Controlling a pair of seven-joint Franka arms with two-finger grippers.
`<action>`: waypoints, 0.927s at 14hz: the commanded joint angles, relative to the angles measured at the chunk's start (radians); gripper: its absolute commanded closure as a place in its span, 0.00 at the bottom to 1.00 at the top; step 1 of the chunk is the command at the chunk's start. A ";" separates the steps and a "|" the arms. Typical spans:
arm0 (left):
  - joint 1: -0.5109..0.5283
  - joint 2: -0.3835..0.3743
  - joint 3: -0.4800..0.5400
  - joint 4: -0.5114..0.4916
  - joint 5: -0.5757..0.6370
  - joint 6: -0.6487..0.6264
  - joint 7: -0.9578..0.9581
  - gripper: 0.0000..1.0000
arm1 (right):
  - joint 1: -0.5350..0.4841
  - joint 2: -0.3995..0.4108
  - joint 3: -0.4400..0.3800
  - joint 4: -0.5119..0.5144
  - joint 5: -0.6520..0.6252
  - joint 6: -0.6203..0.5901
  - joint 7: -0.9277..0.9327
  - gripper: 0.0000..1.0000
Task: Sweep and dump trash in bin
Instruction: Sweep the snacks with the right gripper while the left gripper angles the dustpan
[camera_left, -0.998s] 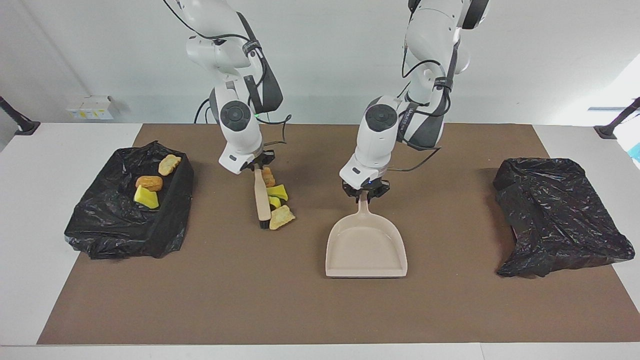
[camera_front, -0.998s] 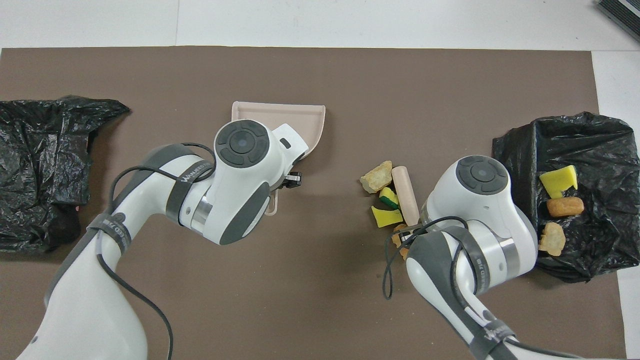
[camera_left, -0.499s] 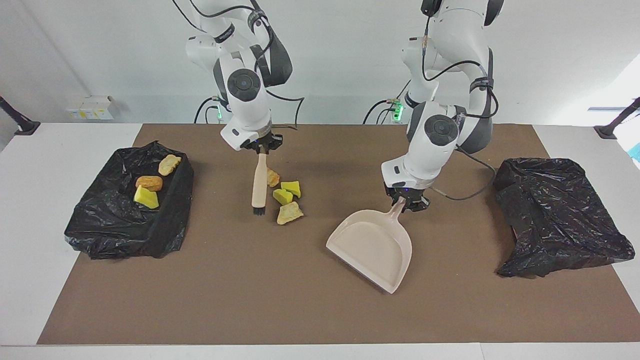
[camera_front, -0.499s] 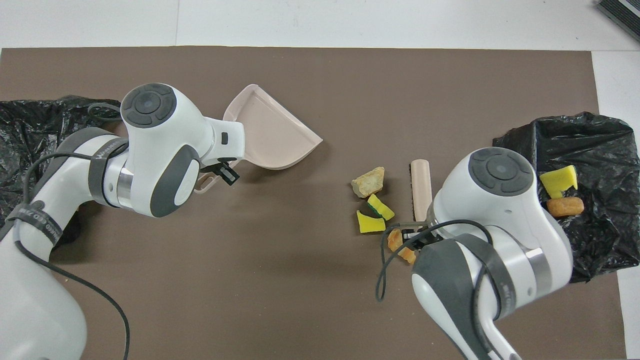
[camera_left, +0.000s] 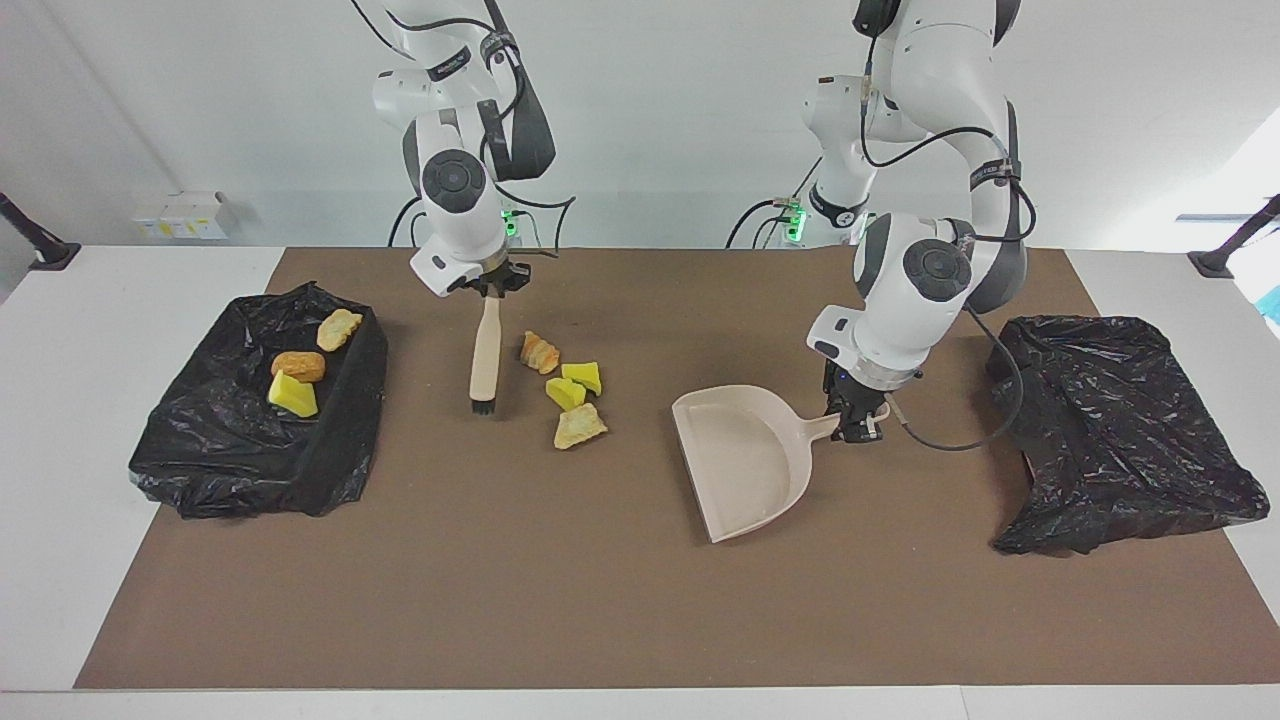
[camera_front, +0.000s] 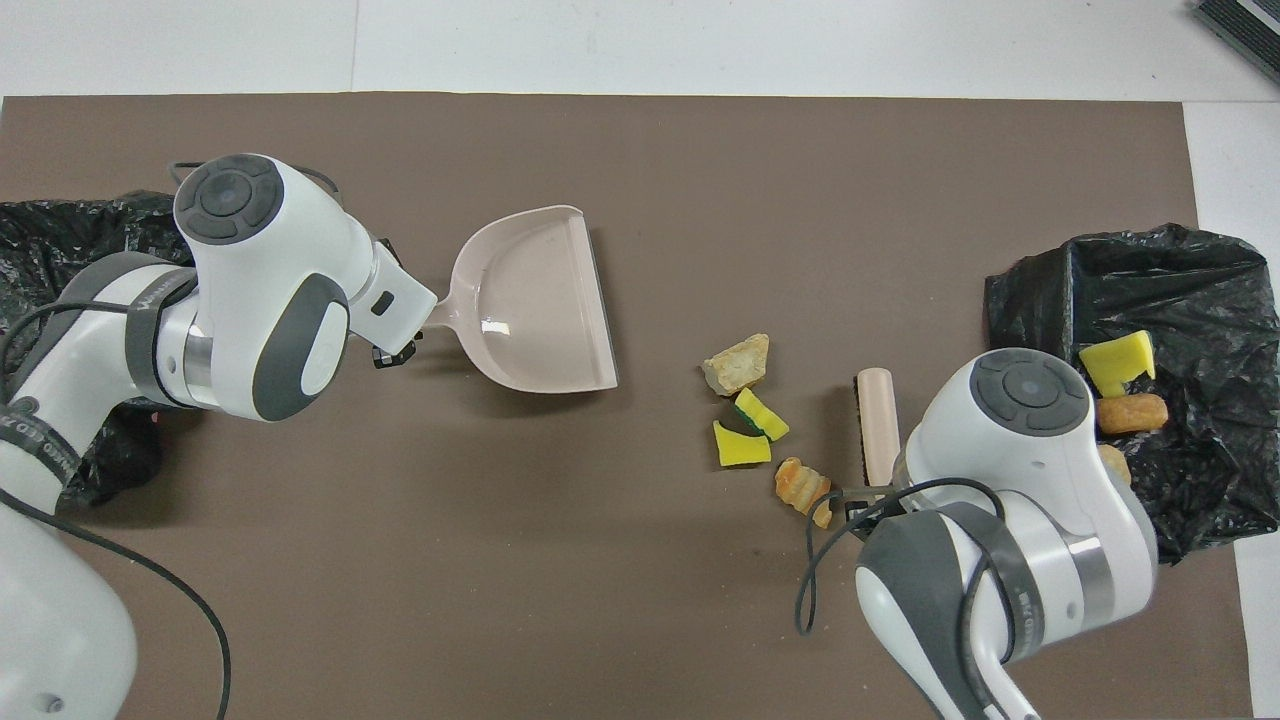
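Several loose trash scraps lie on the brown mat: a brown lump (camera_left: 538, 352) (camera_front: 803, 487), two yellow chunks (camera_left: 583, 377) (camera_front: 741, 447) and a tan lump (camera_left: 580, 427) (camera_front: 737, 362). My right gripper (camera_left: 487, 290) is shut on the beige brush (camera_left: 485, 350) (camera_front: 878, 420), bristles down, between the scraps and the bin. My left gripper (camera_left: 855, 418) (camera_front: 400, 340) is shut on the handle of the beige dustpan (camera_left: 745, 460) (camera_front: 535, 305). The dustpan's open mouth faces the scraps, a gap apart from them.
A black-bag-lined bin (camera_left: 330, 460) (camera_front: 1030, 290) at the right arm's end holds three scraps (camera_left: 298, 366) (camera_front: 1117, 362). A second crumpled black bag (camera_left: 1120, 430) (camera_front: 60, 250) lies at the left arm's end, close to the left arm.
The left gripper swung the dustpan toward the left arm's end and turned its mouth to the scraps. The right gripper moved the brush off the scraps toward the bin.
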 joint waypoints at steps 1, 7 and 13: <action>-0.084 -0.046 0.004 -0.062 0.128 0.034 0.007 1.00 | -0.010 0.009 0.010 -0.031 0.037 0.029 0.035 1.00; -0.167 -0.062 0.002 -0.110 0.139 0.017 -0.154 1.00 | 0.072 0.083 0.013 -0.032 0.135 0.101 0.141 1.00; -0.268 -0.071 0.002 -0.163 0.139 0.028 -0.318 1.00 | 0.252 0.184 0.013 -0.003 0.300 0.251 0.279 1.00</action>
